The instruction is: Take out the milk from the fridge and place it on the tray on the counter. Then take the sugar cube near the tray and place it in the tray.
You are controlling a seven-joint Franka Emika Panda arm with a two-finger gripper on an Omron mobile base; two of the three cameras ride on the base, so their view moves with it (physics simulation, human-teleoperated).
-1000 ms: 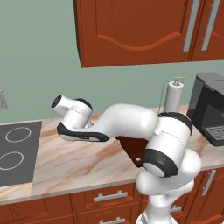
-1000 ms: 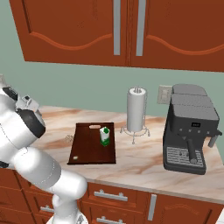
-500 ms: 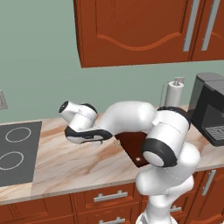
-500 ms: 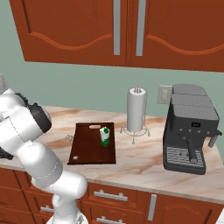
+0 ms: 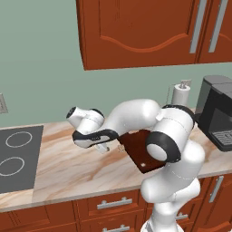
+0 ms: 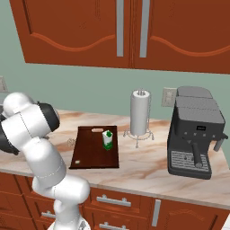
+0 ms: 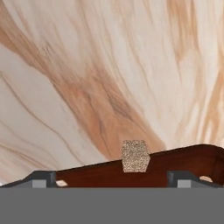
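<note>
The arm folds left and low, its gripper pointing down, fingers spread.

A rendered home kitchen. Reddish-brown wooden wall cupboards hang over a beige marble-look counter with drawers and silver handles below. A grey stovetop with ring burners sits at one end, a black coffee machine at the other, beside what looks like a paper-towel roll.
</note>
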